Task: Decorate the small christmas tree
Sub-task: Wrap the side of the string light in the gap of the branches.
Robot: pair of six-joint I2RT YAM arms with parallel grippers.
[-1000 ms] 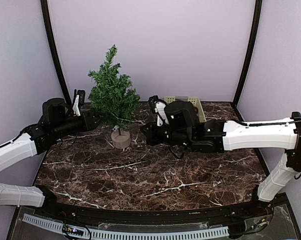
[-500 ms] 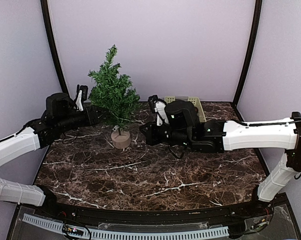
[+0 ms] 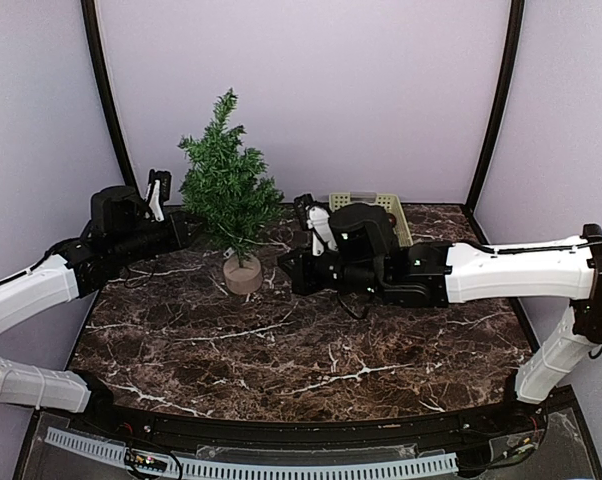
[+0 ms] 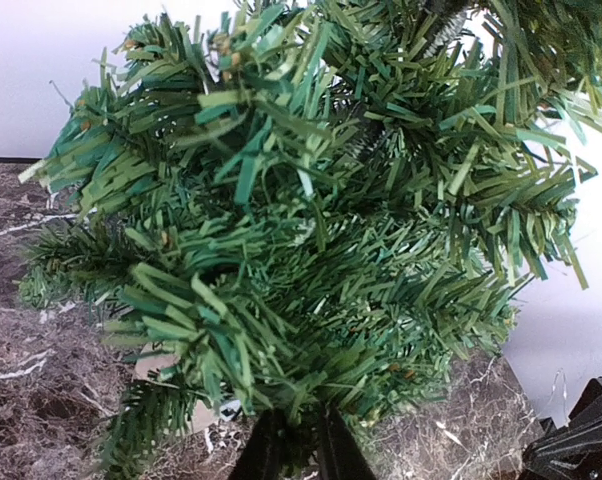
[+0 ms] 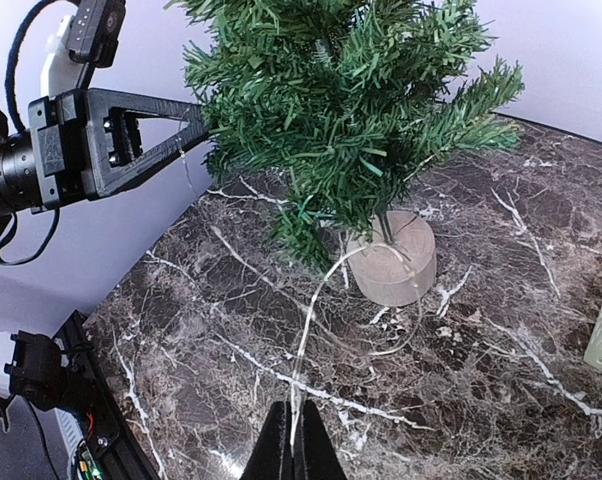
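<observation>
Left hand (image 4: 296, 428) has pushed deeper into the lower branches over the last second, then backed off a touch. Its fingers (image 4: 266, 455) stand close together, tips buried in needles. Can't tell if they pinch a twig, the thread or nothing.

The small christmas tree (image 3: 226, 195) is dead ahead of that hand and touching it. It's upright on its stump base (image 3: 243, 278), which hasn't shifted on the table (image 3: 281, 360).

Right hand (image 5: 291, 445) has barely moved. It's fully closed on a thin pale thread (image 5: 304, 320) that runs forward from its tips to the tree's underside and loops beside the base.

My read: left is tucking or re-gripping that thread in the foliage while right holds the tail. Draping looks early, since most of the thread visible lies off the branches.

Count: one tree, one base, one thread, two hands, and one pale basket (image 3: 386, 201) just beyond the right wrist, contents not visible. No ornaments visible on the tree.
</observation>
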